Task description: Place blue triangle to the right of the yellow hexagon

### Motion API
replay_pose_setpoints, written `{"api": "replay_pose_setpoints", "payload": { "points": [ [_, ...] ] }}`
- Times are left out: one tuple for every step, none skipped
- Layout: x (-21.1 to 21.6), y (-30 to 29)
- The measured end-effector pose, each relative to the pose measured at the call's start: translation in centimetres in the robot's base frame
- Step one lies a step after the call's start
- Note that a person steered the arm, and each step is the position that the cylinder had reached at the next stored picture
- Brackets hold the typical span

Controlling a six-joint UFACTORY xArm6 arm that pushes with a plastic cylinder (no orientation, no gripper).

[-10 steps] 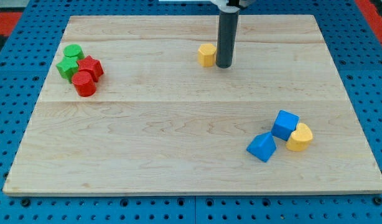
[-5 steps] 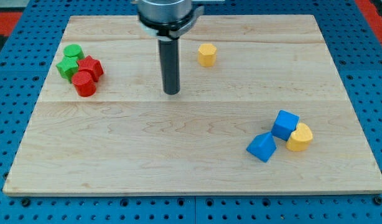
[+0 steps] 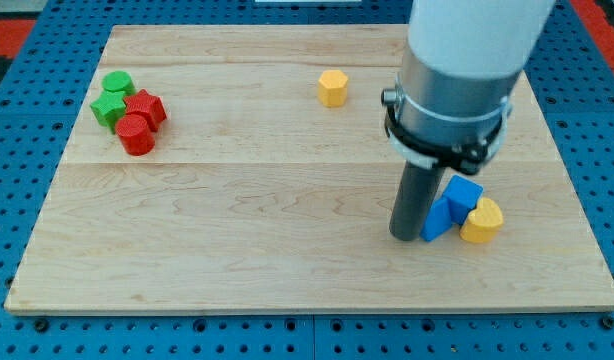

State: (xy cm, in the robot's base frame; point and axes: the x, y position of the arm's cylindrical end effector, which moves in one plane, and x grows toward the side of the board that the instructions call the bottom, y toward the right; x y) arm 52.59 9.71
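Wooden tabletop (image 3: 237, 250) carried every block, and the rod served as the landmark. No hand showed, the arm ending only in that dark rod, so whether anything was spread or pressed together could not be told. My tip (image 3: 406, 238) stood on the wood toward the view's bottom right, and the blue triangle (image 3: 437, 219) lay right against the rod's right side, partly hidden behind it. Just right of the rod, past the triangle, sat the yellow block (image 3: 482, 221), rounded, its exact shape unclear; it touched the blue cube (image 3: 463, 192), which stood right of the rod and a little farther up the view. Up and to the left of the rod, well apart from it, the yellow hexagon (image 3: 333, 88) sat alone near the view's top. Far to the rod's left lay a tight cluster: a red cylinder (image 3: 135, 134) nearest, a red block (image 3: 147, 108) behind it, then two green blocks (image 3: 112, 103) (image 3: 118, 83) farthest back, their shapes hard to make out.
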Motion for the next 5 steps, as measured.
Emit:
{"api": "replay_pose_setpoints", "payload": {
  "points": [
    [-1.4, 1.3],
    [2.5, 2.7],
    [2.3, 5.0],
    [-1.8, 5.4],
    [-5.3, 5.1]
  ]
}}
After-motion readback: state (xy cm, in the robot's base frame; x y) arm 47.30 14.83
